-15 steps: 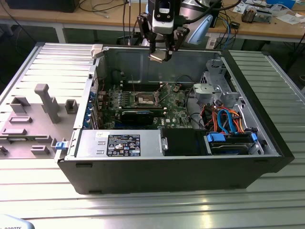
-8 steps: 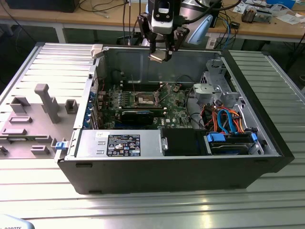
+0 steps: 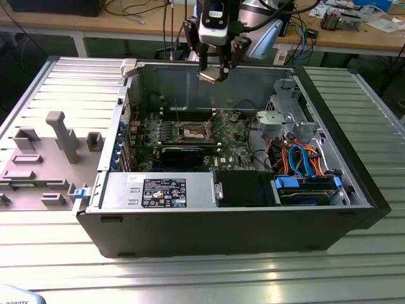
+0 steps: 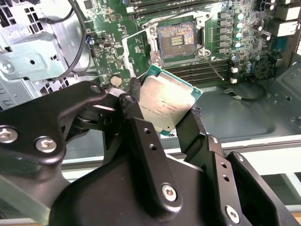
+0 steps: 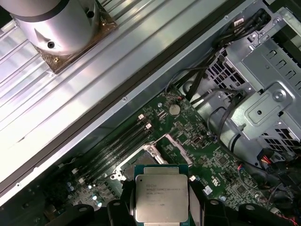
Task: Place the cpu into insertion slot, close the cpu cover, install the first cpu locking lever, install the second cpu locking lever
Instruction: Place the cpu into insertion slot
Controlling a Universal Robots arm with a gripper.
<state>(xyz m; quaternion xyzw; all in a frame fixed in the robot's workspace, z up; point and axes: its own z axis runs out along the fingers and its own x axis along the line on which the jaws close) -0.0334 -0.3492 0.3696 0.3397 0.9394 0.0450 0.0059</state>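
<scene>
My gripper (image 3: 214,73) hangs above the open computer case (image 3: 221,221), near its back wall, with my fingers (image 4: 137,117) closed to about the width of the chip (image 4: 167,106). I hold the chip by two opposite edges. In both wrist views its silver-grey metal top faces the camera, and in the second wrist view it sits tilted between my fingers. The chip is in the air, well clear of the green board (image 3: 237,136) below. The socket (image 4: 176,42) lies on that board, ahead of the chip in the second wrist view. Its dark square centre is uncovered inside a silver rim, and nothing sits in it. Long narrow memory slots (image 4: 202,68) run just beside the socket. A grey metal drive cage (image 3: 285,117) stands on the exterior view's right of the board, with blue and orange cables (image 3: 304,158) bunched below it. The case rests on a ribbed metal table (image 3: 190,278).
</scene>
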